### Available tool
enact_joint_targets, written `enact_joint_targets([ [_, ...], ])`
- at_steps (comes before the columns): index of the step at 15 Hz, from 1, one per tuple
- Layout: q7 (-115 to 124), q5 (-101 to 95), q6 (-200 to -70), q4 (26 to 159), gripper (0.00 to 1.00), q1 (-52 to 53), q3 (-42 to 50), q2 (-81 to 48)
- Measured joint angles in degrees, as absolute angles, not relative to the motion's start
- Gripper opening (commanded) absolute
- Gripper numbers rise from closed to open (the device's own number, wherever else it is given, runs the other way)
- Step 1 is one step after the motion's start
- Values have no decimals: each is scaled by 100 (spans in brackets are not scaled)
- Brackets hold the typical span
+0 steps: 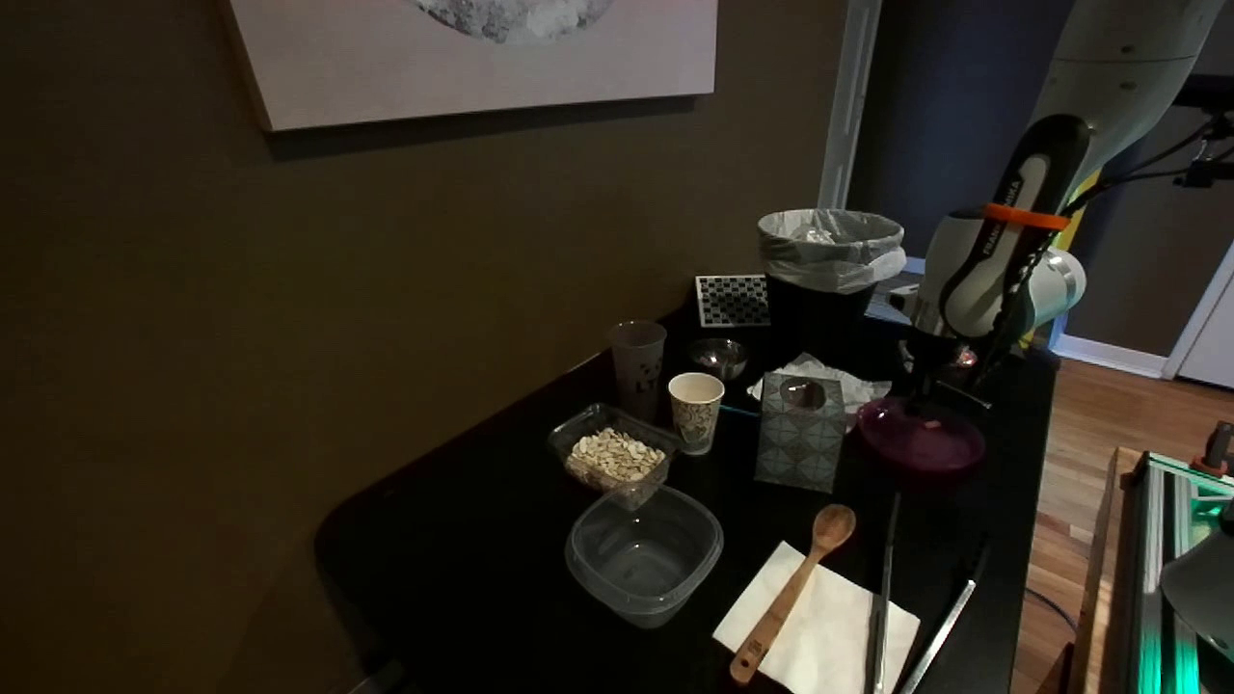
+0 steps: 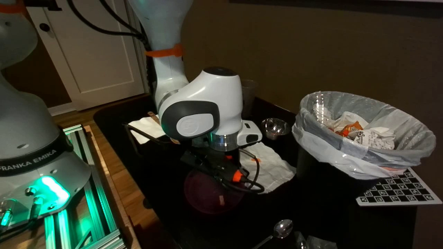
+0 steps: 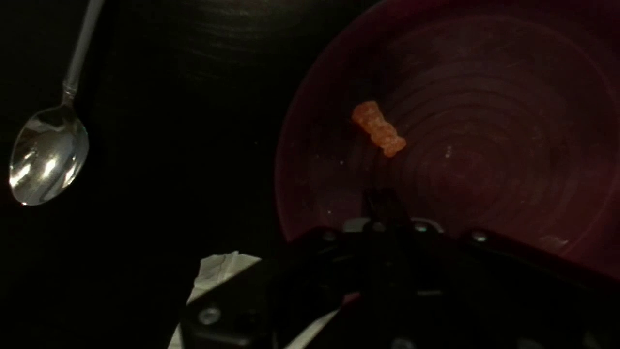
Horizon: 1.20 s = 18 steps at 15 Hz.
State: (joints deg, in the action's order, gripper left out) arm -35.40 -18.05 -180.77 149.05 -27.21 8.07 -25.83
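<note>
I see the black fingers (image 3: 387,208) pressed together over the purple bowl (image 3: 484,97); inside it, the orange candy (image 3: 379,128) lies near them, slightly right of the wrist view's upper middle.

The arm (image 1: 993,260), bent over at the right, has its dark gripper (image 1: 921,397) low above the purple dish (image 1: 916,453), and there's a small orange piece (image 1: 931,424) in it! Just left of the dish stands a patterned box (image 1: 800,439), upright, then a paper cup (image 1: 696,416), then oats (image 1: 617,455) in a clear tub (image 1: 590,422). Up front, a wooden spoon (image 1: 791,598) lies across a white napkin (image 1: 839,631), metal tongs (image 1: 940,636) alongside. And at the back, a black bin (image 1: 819,313), bag (image 1: 819,268) folded over its rim!
</note>
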Motion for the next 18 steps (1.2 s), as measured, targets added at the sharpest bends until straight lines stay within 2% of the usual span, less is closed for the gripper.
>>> enact_joint_targets([
  [6, -3633, -1806, -17743, 14923, 78, -2830, 722, -2572],
  [7, -3640, -1806, -17702, 14923, 85, -2837, 723, -2572],
  [8, -3647, -1806, -17665, 14923, 87, -2844, 725, -2572],
  [9, -3656, -1806, -17632, 14923, 83, -2850, 728, -2572],
  [11, -3687, -1805, -17597, 14923, 58, -2865, 729, -2572],
  [12, -3710, -1805, -17591, 14923, 56, -2875, 729, -2572],
  [14, -3747, -1805, -17585, 14922, 39, -2898, 728, -2573],
  [18, -3796, -1805, -17561, 14919, 33, -2934, 724, -2581],
])
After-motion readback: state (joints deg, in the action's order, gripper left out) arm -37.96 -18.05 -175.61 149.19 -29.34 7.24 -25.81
